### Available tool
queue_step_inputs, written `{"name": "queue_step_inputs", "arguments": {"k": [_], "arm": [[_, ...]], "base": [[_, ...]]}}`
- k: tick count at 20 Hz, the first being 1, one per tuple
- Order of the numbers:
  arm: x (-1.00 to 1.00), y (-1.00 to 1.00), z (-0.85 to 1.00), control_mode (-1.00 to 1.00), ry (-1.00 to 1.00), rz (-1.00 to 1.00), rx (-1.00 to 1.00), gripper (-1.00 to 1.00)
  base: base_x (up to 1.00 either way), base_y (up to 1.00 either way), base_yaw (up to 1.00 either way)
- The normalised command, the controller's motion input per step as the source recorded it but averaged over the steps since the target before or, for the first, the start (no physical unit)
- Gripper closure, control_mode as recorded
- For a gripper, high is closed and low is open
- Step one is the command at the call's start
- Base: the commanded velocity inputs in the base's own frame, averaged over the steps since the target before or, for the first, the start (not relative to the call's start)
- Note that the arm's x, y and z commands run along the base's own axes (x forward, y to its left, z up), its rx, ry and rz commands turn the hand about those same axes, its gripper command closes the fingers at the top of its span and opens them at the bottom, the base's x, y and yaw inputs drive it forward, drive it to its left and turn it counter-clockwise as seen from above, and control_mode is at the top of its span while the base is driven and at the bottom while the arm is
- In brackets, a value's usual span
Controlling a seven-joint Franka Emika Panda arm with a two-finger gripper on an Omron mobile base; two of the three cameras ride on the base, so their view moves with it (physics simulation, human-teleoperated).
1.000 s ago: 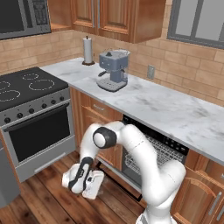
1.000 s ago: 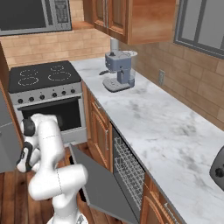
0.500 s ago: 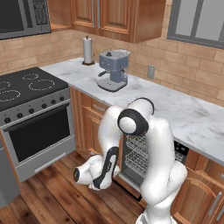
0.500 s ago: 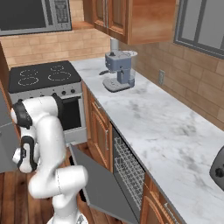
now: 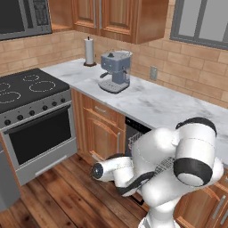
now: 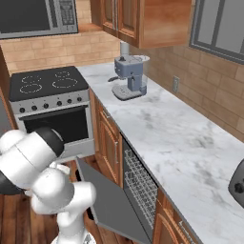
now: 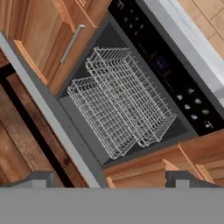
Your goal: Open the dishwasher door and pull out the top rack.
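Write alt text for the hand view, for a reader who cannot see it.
An open dishwasher seen at a tilt, its top rack of light wire grid sitting inside the dark cavity. The lowered dishwasher door crosses the left side, a black control strip runs above the rack, and wooden cabinet fronts flank it.

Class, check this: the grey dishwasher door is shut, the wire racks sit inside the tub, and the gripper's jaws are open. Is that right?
Not quite. The flat grey dishwasher door hangs down open, as the right base view shows. The white wire racks do sit inside the tub, and the gripper is open.
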Motion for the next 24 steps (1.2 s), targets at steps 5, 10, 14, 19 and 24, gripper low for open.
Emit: {"name": "queue_step_inputs", "arguments": {"k": [5, 10, 14, 19, 24], "arm": [[0.04, -0.45, 0.77, -1.00, 0.07, 0.02, 0.07, -1.00], [0.06, -0.50, 0.42, -1.00, 0.19, 0.00, 0.00, -1.00], [0.00, -0.53, 0.03, -1.00, 0.12, 0.01, -0.03, -1.00], [0.00, -0.48, -0.05, -1.00, 0.01, 0.01, -0.13, -1.00], [0.00, -0.45, -0.16, -1.00, 0.00, 0.03, -0.13, -1.00]], "base": [[0.00, 0.00, 0.00], [0.00, 0.00, 0.00], [0.00, 0.00, 0.00], [0.00, 0.00, 0.00], [0.00, 0.00, 0.00]]}}
